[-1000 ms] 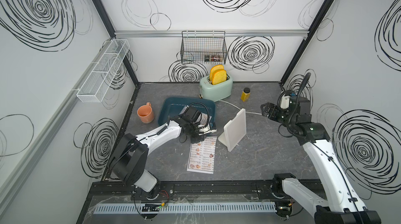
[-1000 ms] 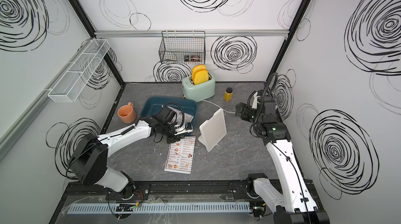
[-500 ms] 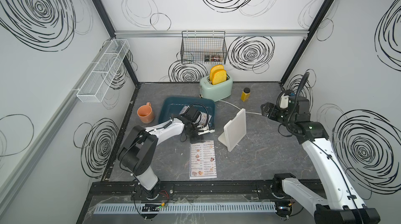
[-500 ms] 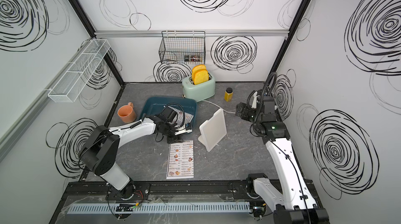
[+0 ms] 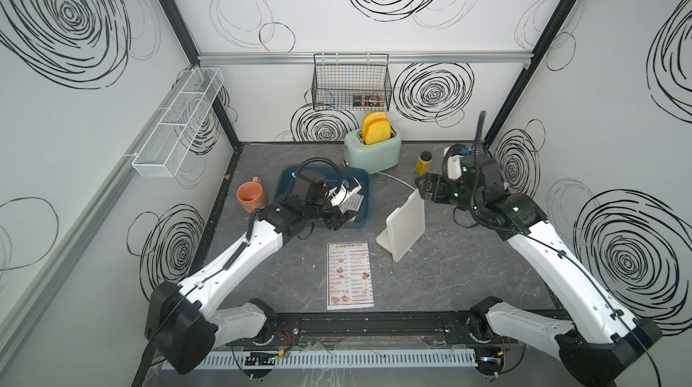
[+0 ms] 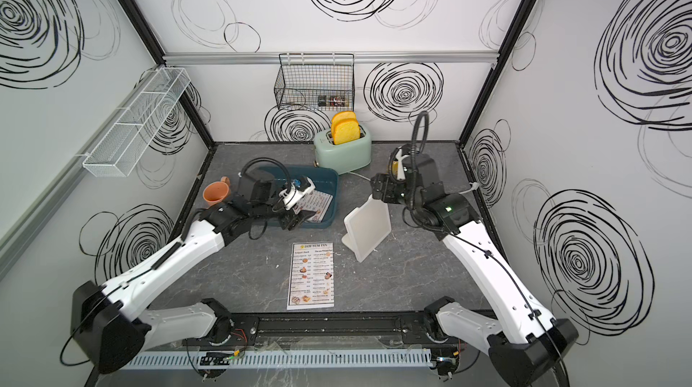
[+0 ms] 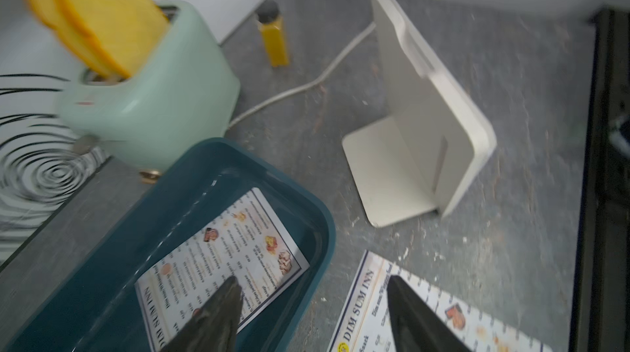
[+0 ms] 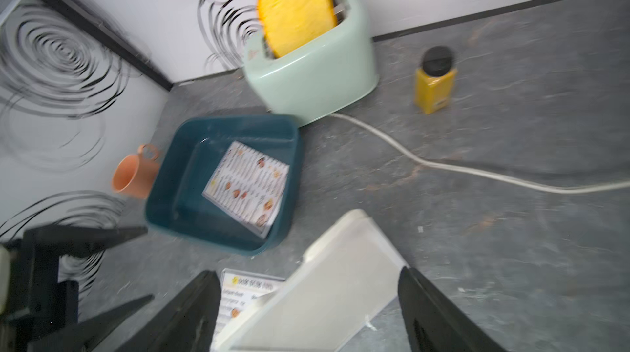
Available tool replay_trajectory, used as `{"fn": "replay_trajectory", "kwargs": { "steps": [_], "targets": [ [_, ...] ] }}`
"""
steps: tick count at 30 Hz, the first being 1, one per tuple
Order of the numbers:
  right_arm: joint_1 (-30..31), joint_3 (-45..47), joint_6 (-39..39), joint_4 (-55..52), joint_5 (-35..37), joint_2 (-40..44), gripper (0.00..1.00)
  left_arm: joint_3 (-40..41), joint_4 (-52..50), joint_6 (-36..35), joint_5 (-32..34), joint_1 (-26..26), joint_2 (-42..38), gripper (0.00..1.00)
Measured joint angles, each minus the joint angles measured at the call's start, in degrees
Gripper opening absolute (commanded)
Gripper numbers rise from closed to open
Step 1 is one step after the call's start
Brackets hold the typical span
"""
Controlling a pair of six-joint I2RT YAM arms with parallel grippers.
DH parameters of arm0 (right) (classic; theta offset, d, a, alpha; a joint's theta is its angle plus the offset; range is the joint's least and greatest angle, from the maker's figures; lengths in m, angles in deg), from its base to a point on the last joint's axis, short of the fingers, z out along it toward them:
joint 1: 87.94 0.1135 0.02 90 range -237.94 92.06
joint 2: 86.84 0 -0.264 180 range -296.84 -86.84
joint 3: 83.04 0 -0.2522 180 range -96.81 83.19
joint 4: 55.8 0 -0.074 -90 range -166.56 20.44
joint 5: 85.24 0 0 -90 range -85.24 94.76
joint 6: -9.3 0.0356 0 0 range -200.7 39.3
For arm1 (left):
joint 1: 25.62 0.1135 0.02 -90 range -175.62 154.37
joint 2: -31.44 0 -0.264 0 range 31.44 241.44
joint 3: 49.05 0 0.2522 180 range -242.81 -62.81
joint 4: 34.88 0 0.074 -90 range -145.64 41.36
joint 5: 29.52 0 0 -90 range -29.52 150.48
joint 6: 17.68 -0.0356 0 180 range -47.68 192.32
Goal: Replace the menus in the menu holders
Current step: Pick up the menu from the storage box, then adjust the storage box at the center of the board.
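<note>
The grey counter (image 5: pixel 468 265) fills the middle of both top views, with an arm reaching in from each lower corner. The teal bin (image 5: pixel 367 194) sits left of centre, probably as the source of the new menu, since one menu (image 8: pixel 249 186) lies flat inside it, out of the working area. Behind it, at the top centre of the counter, stands the toaster (image 5: pixel 372 151), which plays no part here. The menu holder (image 5: pixel 406 222) stands just right of centre, tilted back on its flat foot. No print shows on its face, so it looks empty and ready for a sheet. The second menu (image 5: pixel 350 276) lies face up at lower centre, near the front edge and apart from the holder, its heading towards the bin. Whether it is the one meant to go in or the one taken out is unclear. The left tool (image 7: pixel 312 280) hovers over the near rim of the bin with its jaws spread and nothing between them, so it seems free to go for a flat sheet. The right tool (image 5: pixel 419 188) is open too, its jaws above and just behind the holder's top edge. The mug (image 5: pixel 250 197) and the yellow jar (image 5: pixel 424 162) stand aside at the far left and upper right.
</note>
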State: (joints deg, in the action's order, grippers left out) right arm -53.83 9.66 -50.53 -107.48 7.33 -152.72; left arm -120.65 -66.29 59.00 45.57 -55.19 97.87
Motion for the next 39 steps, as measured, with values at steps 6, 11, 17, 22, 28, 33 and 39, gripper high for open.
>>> {"fn": "replay_trajectory", "kwargs": {
  "steps": [6, 11, 17, 22, 28, 33, 39],
  "targets": [
    [17.7, -10.2, 5.7, 1.4, 5.7, -16.8, 0.79, 2.6, -0.3, 25.6, 11.9, 8.2, -10.9, 0.70],
    [22.4, -20.9, 9.9, 1.5, 10.5, -33.7, 0.81, 5.5, -5.0, 38.7, 17.6, 19.2, -15.6, 0.78],
    [22.2, -43.9, 19.7, -7.6, 16.2, -56.7, 0.89, 9.0, -4.9, 46.4, 17.1, 24.3, -14.1, 0.80],
    [21.0, -61.9, 27.8, -17.6, 18.3, -71.7, 0.92, 9.1, -1.9, 46.5, 14.9, 29.1, -5.0, 0.83],
    [17.9, -62.0, 34.4, -20.8, 17.8, -76.7, 1.00, 6.9, 0.7, 38.4, 11.7, 35.1, 8.0, 0.84],
    [15.5, -61.3, 37.4, -21.7, 17.8, -77.5, 0.97, 2.4, 1.8, 30.0, 10.4, 35.6, 16.6, 0.86],
    [14.5, -60.2, 39.3, -21.8, 17.2, -77.7, 0.97, 0.7, 2.9, 23.7, 10.4, 34.7, 22.0, 0.86]
  ]
}}
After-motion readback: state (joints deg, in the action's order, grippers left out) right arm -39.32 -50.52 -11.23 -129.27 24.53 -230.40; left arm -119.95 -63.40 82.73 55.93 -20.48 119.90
